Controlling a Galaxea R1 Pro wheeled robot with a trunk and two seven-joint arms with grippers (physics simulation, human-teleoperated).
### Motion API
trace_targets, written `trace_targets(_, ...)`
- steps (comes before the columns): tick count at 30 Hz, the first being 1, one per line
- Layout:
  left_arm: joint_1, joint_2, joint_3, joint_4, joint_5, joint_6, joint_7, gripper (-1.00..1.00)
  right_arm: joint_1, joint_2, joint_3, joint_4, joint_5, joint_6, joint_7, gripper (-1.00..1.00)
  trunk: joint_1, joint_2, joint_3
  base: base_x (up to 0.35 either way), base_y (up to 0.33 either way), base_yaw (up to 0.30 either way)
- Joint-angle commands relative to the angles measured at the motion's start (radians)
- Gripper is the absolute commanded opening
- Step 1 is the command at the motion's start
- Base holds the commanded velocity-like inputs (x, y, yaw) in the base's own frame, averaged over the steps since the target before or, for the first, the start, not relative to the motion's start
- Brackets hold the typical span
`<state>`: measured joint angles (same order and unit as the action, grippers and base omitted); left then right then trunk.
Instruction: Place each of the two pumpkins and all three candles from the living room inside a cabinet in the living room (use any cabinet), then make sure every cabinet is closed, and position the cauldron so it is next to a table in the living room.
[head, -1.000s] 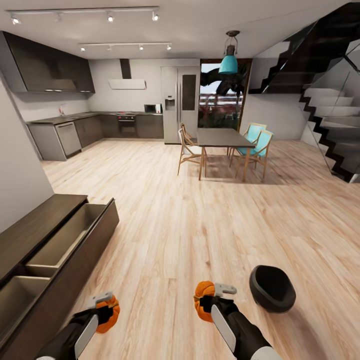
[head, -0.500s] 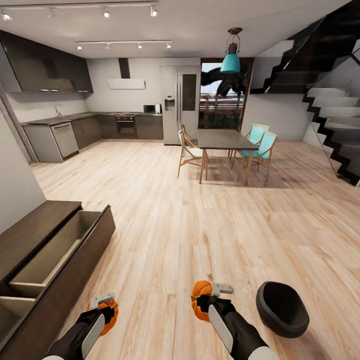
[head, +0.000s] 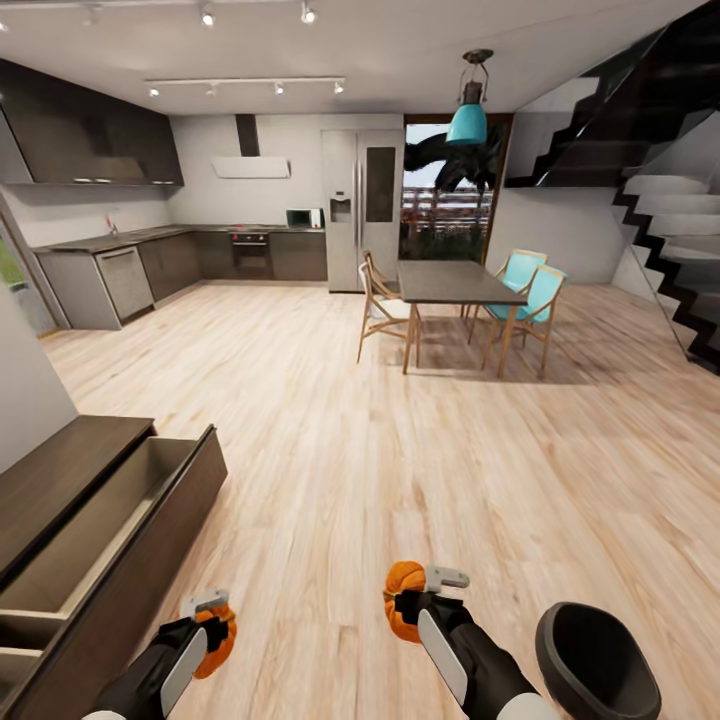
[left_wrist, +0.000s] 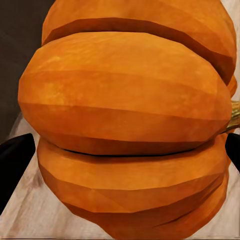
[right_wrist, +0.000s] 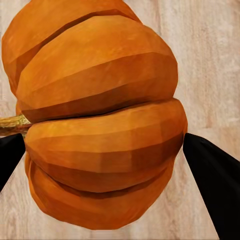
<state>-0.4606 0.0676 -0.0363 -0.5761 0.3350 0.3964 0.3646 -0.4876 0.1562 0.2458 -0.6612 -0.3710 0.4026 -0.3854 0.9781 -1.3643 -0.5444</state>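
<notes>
left gripper (head: 207, 622) low at the head view's bottom left, fingers pinching a pumpkin (head: 218, 640); same pumpkin (left_wrist: 130, 125) seen close in the left wrist view, black fingers (left_wrist: 15, 157) at either flank, stem poking out one side; right gripper (head: 425, 592) near bottom centre, clamped on the second pumpkin (head: 402, 600); that pumpkin (right_wrist: 100, 120) ribbed and orange in the right wrist view, black fingers (right_wrist: 210, 175) pressed on both sides, stem at one edge, wood floor (right_wrist: 210, 60) behind; cauldron (head: 597, 665) on the floor at bottom right, just beside the right forearm, upright, dark hollow facing up and toward the camera; cabinet (head: 60, 480) along the wall at left, dark brown, near drawer (head: 110, 520) pulled out wide, pale inside, nothing visible in it; second open compartment at the bottom left corner, contents cut off by the frame; both pumpkins held above bare floor, well apart from the open drawer; farther back: dining table (head: 455, 282) with chairs, fridge (head: 362, 208), kitchen counter (head: 150, 255), staircase (head: 660, 210), teal pendant lamp (head: 467, 120)
</notes>
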Motion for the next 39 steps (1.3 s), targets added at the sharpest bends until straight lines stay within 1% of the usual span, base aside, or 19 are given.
trace_targets(1, -0.003, 0.001, -0.001, -0.001, -0.005, 0.020, -0.006, -1.00, 0.000, 0.000, 0.000, 0.000, 0.001, -0.001, 0.002, -1.00, 0.000, 0.000, 0.000, 0.332, 0.101, 0.000)
trace_targets(3, -0.015, 0.002, -0.001, 0.002, -0.004, 0.048, -0.038, -1.00, 0.000, 0.000, 0.000, 0.000, 0.001, -0.001, 0.002, -1.00, 0.000, 0.000, 0.000, 0.332, 0.101, 0.000)
trace_targets(6, -0.025, 0.003, 0.000, 0.007, -0.005, 0.064, -0.098, -1.00, 0.000, 0.000, 0.000, -0.001, 0.001, -0.001, 0.001, -1.00, 0.000, 0.000, 0.000, 0.332, 0.101, 0.000)
trace_targets(8, -0.027, 0.003, 0.000, 0.008, -0.006, 0.068, -0.120, -1.00, 0.000, -0.001, 0.000, -0.001, 0.001, -0.001, 0.002, -1.00, 0.000, 0.000, 0.000, 0.332, 0.097, 0.000)
trace_targets(10, -0.028, 0.003, 0.000, 0.008, -0.006, 0.069, -0.128, -1.00, 0.000, -0.001, 0.000, -0.001, 0.001, -0.001, 0.001, -1.00, 0.000, 0.000, 0.000, 0.333, 0.054, 0.000)
trace_targets(14, -0.029, 0.003, 0.000, 0.010, -0.007, 0.070, -0.133, -1.00, 0.000, 0.000, 0.000, -0.001, 0.001, -0.001, 0.001, -1.00, 0.000, 0.000, 0.000, 0.333, 0.016, 0.099)
trace_targets(21, -0.029, 0.003, -0.001, 0.010, -0.008, 0.068, -0.134, -1.00, 0.000, -0.003, 0.000, 0.000, 0.001, -0.001, 0.002, -1.00, 0.000, 0.000, 0.000, 0.332, 0.002, 0.245)
trace_targets(31, -0.029, 0.002, -0.001, 0.010, -0.008, 0.067, -0.135, -1.00, 0.000, -0.005, -0.002, 0.000, 0.000, -0.001, 0.003, -1.00, 0.000, 0.000, 0.000, 0.333, 0.000, 0.023)
trace_targets(37, -0.029, 0.001, -0.001, 0.011, -0.008, 0.066, -0.134, -1.00, 0.000, -0.006, -0.034, 0.000, 0.000, -0.001, 0.007, -1.00, 0.000, 0.000, 0.000, 0.333, 0.000, 0.000)
trace_targets(39, -0.029, 0.000, -0.001, 0.011, -0.008, 0.065, -0.134, -1.00, 0.000, -0.007, -0.038, 0.000, 0.000, 0.000, 0.007, -1.00, 0.000, 0.000, 0.000, 0.333, 0.000, 0.000)
